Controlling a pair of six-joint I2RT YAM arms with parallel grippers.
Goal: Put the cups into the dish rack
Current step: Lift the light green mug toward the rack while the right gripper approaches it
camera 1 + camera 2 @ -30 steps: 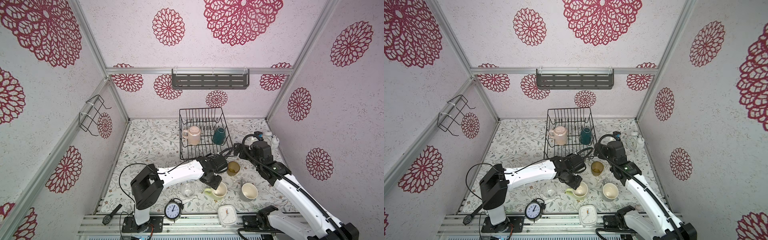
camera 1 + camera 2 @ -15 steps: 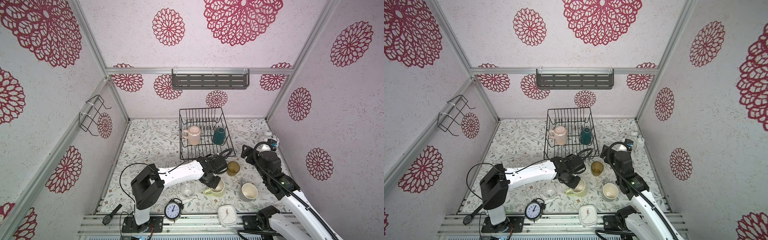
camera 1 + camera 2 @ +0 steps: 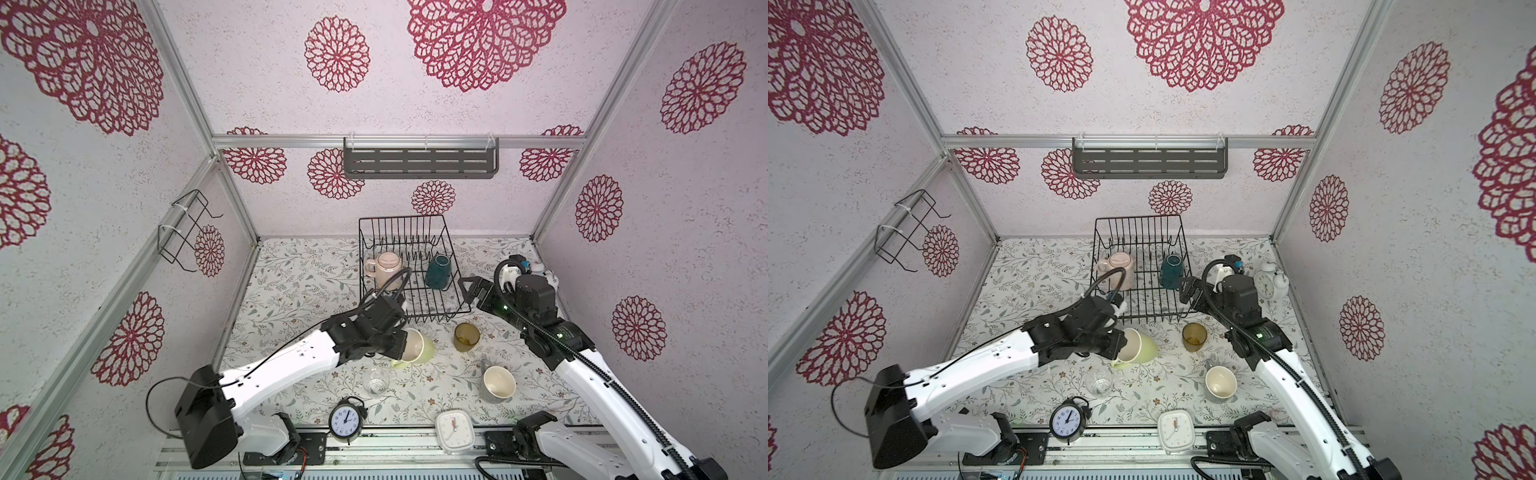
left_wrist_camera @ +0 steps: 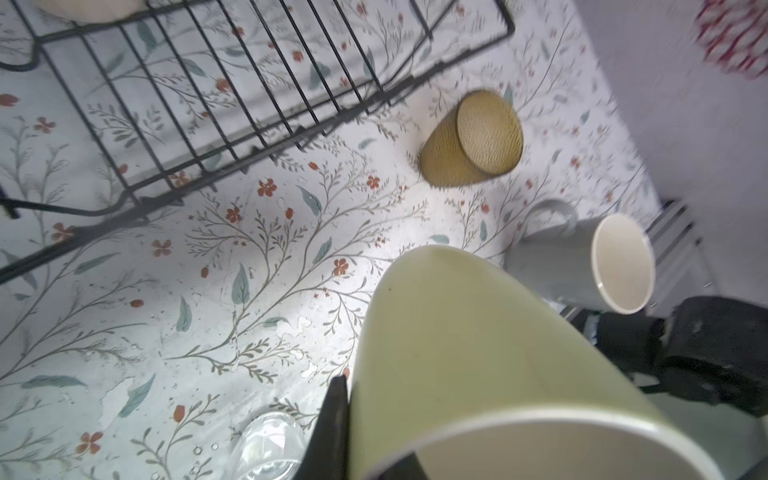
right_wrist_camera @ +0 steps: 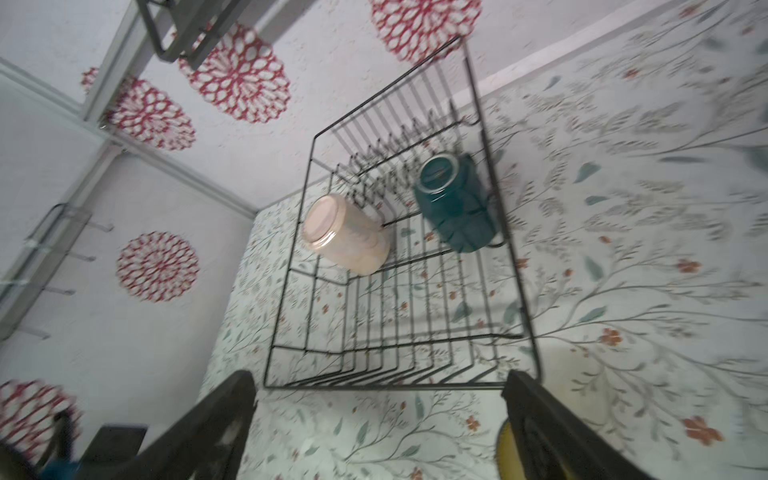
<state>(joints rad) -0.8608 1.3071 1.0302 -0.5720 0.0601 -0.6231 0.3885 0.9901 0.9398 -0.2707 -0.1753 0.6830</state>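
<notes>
Left wrist view shows my left gripper (image 4: 365, 432) clamped tight on the rim wall of the yellow-green mug (image 4: 478, 353), one finger outside and one inside. In both top views that mug is tilted just in front of the dish rack (image 3: 401, 232). My right gripper (image 3: 469, 291) stands wide apart, holding nothing, beside the rack's front right corner. The pale pink mug (image 3: 386, 266) and dark teal mug (image 3: 438, 272) sit inside the rack.

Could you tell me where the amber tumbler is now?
In both top views the amber tumbler stands just in front of the dish rack's right corner, right of the yellow-green mug.
</notes>
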